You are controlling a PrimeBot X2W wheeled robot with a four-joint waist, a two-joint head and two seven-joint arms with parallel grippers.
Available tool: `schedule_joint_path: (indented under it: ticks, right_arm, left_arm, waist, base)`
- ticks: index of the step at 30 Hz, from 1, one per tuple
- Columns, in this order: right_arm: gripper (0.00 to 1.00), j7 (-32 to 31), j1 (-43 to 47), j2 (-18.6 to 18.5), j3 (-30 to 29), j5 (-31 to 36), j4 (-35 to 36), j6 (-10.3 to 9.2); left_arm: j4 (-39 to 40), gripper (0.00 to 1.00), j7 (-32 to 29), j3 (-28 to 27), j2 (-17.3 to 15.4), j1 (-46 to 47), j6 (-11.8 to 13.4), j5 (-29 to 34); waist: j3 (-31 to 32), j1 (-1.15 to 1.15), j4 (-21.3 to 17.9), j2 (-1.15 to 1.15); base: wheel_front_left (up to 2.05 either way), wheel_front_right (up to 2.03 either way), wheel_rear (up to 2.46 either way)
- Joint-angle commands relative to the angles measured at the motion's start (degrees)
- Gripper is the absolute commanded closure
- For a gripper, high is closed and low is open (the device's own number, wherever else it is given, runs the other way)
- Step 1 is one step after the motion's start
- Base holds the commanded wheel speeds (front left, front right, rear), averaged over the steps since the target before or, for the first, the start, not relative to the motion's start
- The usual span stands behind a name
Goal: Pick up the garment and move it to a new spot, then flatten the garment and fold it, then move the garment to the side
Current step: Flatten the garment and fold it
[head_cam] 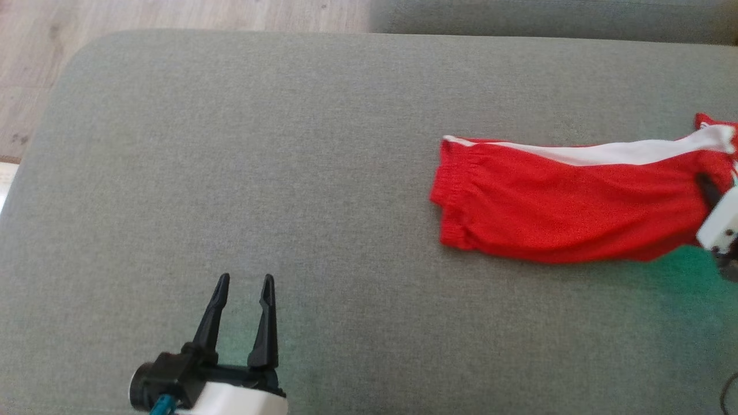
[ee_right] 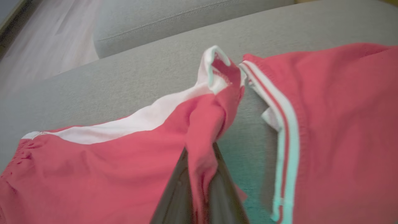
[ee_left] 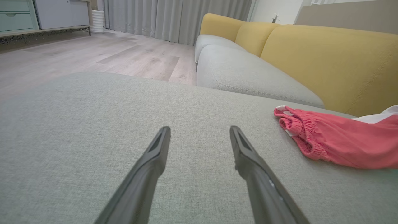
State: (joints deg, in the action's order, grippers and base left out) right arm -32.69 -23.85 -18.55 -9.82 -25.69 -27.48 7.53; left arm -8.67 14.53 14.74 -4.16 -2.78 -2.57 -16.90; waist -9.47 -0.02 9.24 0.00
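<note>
The garment (head_cam: 553, 207) is a red piece with white side stripes, lying stretched out on the right half of the grey cushion (head_cam: 288, 173). My right gripper (ee_right: 200, 174) is shut on a pinched fold of the red cloth, which stands up between its dark fingers; in the head view its white body (head_cam: 719, 222) sits at the garment's right end. The elastic cuff end (ee_left: 298, 124) of the garment shows to the right in the left wrist view. My left gripper (head_cam: 243, 291) hovers open over bare cushion at the lower left, well away from the cloth.
The grey cushion (ee_left: 93, 140) has rounded corners and a wooden floor (head_cam: 34, 63) beyond its left and far edges. A second grey seat (ee_left: 242, 74) with yellow backrests (ee_left: 329, 59) lies behind it. A cabinet (ee_left: 46, 15) and curtains stand across the room.
</note>
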Motion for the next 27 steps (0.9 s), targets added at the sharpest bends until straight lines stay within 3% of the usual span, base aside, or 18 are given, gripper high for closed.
schedule_joint_path:
  ticks: [1, 7, 17, 24, 25, 27]
  right_arm:
    - [1.0, 0.7, -1.5, -1.2, 0.3, 0.5, 2.3, -0.04]
    - [1.0, -0.7, -3.6, 1.7, 0.9, 2.8, 5.3, -0.04]
    - [1.0, -2.3, -3.5, 14.0, 17.2, 4.3, 9.3, -0.04]
    - [1.0, 2.4, -3.6, 15.5, 20.5, 6.2, 5.3, -0.04]
    - [0.74, 3.1, -3.7, 15.6, 20.8, 6.7, 4.7, -0.04]
    - [0.51, 4.4, -3.9, 15.6, 21.2, 6.8, 3.7, -0.04]
  left_arm:
    - [2.1, 0.0, 0.5, -2.0, 0.5, 0.9, -0.2, 0.7]
    - [1.8, 0.0, 0.5, -1.4, 1.1, 0.7, -0.8, 0.9]
    - [0.8, 0.0, 0.5, -0.4, 1.3, 1.0, -0.6, 0.1]
    - [0.4, 0.0, 0.5, 1.3, 1.3, 1.3, 0.1, -1.0]
    - [0.4, 0.0, 0.5, 1.4, 1.3, 1.3, 0.3, -1.1]
    - [0.3, 0.0, 0.5, 1.6, 1.3, 1.3, 0.5, -1.3]
  waist:
    - [0.0, 0.02, 0.3, 0.0]
    - [0.3, 0.02, 1.5, 0.0]
    - [1.2, 0.02, 2.5, 0.0]
    - [1.0, 0.02, 3.5, 0.0]
    - [1.0, 0.02, 3.5, 0.0]
    - [0.9, 0.02, 3.5, 0.0]
  base:
    - [0.0, 0.0, 0.0]
    - [0.0, 0.0, 0.0]
    - [0.0, 0.0, 0.0]
    - [0.0, 0.0, 0.0]
    - [0.0, 0.0, 0.0]
    - [0.0, 0.0, 0.0]
